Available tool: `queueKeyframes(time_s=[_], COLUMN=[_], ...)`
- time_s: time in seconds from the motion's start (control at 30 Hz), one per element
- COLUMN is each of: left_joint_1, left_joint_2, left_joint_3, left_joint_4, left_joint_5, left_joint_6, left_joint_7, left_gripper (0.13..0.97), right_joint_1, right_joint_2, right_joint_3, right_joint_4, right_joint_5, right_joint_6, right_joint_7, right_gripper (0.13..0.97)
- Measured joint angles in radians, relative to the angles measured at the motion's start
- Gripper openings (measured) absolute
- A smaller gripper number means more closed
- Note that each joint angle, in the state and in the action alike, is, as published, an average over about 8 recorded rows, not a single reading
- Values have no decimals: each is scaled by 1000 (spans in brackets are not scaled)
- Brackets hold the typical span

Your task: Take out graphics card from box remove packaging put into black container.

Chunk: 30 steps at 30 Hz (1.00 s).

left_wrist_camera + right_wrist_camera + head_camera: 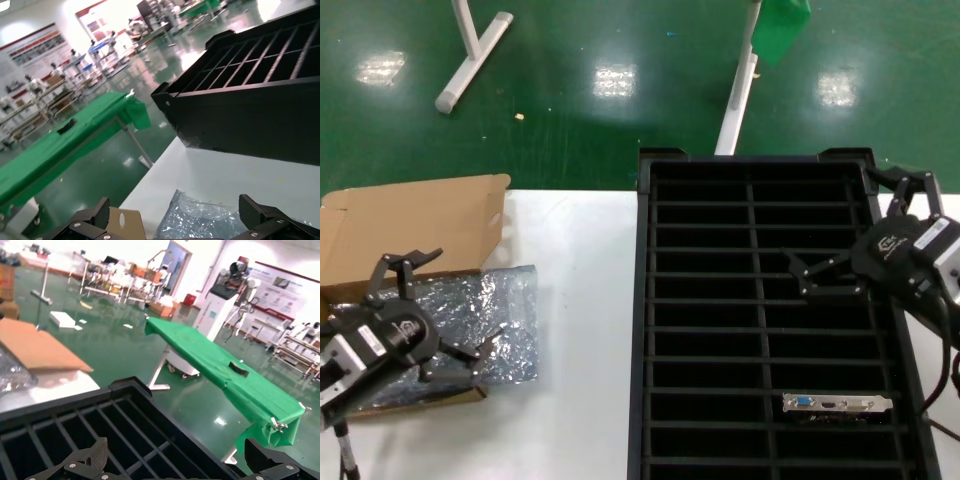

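Card work looked done: thin dark graphics card w/ silver bracket sat in a near slot of the big black slotted crate. Right gripper hovered above, fingers open, empty. Left gripper, fingers spread, hung over the crinkly silver bag by the brown cardboard box on the white desk. Next, prob: retract both.

Bright overhead lighting; white glare patches on the glossy green floor beyond both grippers; wrist-view backgrounds overexposed, softly blurred.
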Motion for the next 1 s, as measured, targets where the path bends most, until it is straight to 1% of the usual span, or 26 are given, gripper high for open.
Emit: queueKeyframes(time_s=[0.2,0.5,1.0], left_joint_1=[37,92,184], left_joint_2=[32,78,155], left_joint_3=[12,28,57], left_joint_4=[-69,-172,-343], left_joint_5=[22,56,111], left_joint_6=[-102,-254,-506], left_joint_7=[-90,-223,-445], left_gripper=[915,965,966], right_joint_1=[-32,-80,-159], right_joint_2=[-21,-51,-102], right_joint_3=[8,21,42], right_joint_4=[-14,-34,-68], right_joint_5=[71,177,353], right_joint_6=[64,158,316], right_joint_7=[-43,-106,-212], right_gripper=[966,966,966])
